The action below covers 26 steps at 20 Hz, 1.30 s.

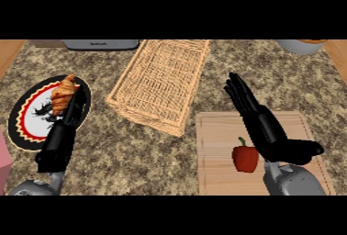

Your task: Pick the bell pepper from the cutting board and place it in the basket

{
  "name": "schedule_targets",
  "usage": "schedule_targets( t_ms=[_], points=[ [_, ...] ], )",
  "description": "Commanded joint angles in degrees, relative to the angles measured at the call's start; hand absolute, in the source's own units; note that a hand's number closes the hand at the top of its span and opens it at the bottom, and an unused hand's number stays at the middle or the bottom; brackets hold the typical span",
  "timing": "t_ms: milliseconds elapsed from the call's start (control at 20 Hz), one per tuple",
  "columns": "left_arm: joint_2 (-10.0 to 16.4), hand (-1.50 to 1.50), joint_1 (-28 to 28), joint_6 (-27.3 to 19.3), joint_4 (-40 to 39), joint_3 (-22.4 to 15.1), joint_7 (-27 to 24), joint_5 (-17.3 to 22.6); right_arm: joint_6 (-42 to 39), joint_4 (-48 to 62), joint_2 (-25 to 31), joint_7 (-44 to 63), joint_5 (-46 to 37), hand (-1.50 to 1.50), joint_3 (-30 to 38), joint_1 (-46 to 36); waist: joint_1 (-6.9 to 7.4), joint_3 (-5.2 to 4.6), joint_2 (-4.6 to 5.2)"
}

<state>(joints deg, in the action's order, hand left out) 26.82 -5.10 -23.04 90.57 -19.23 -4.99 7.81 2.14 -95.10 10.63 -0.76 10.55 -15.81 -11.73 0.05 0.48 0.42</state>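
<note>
The speckled counter (136, 151) is carrying everything. The long wicker basket (163, 78) is lying just left of the right hand's fingertips and stretching away beyond them. The wooden cutting board (217, 179) is sitting under the right hand (274, 137), whose fingers (244, 98) are reaching straight and pressed together past the board's far edge, with the thumb sticking out to the right. They are holding nothing.

Far to the left, the left hand (59, 137) is hovering over a patterned plate (30, 124). Its fingers (75, 110) are straight, close together and pointing at a croissant (63, 94).

The red bell pepper (245, 159) is resting on the board just left of the right palm, well back from the fingertips and on the side away from the thumb. Its green stem is pointing away from the robot, so its long axis is running roughly along the fingers. The right hand is by far the nearer one. To grasp, it is probably needing to draw back and shift left, so the fingers can close round the pepper's sides.
</note>
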Motion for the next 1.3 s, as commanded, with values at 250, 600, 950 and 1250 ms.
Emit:
schedule_targets(
  t_ms=[250,600,950,1250],
  points=[
    [1.2,0.00,0.8,-2.9,-3.1,8.7,5.5,4.6,17.6,2.3,13.7,4.7,-12.8,1.50,18.6,11.2,-4.77,-0.72,-0.82],
    [1.6,0.00,-2.2,3.4,-4.8,9.4,9.0,9.0,40.6,1.1,0.8,3.1,-34.3,-1.50,12.2,10.6,-0.44,-0.85,-0.34],
    [1.5,0.00,-4.3,3.6,-6.5,10.3,9.9,9.1,39.0,-2.7,3.6,29.1,-54.9,-1.50,14.2,13.3,-1.61,-1.16,-0.65],
    [2.5,0.00,-3.9,3.2,-4.3,10.4,11.3,8.9,14.0,-6.5,8.6,43.3,-53.6,-1.50,6.9,20.9,-0.96,-1.22,-1.01]
  ],
)
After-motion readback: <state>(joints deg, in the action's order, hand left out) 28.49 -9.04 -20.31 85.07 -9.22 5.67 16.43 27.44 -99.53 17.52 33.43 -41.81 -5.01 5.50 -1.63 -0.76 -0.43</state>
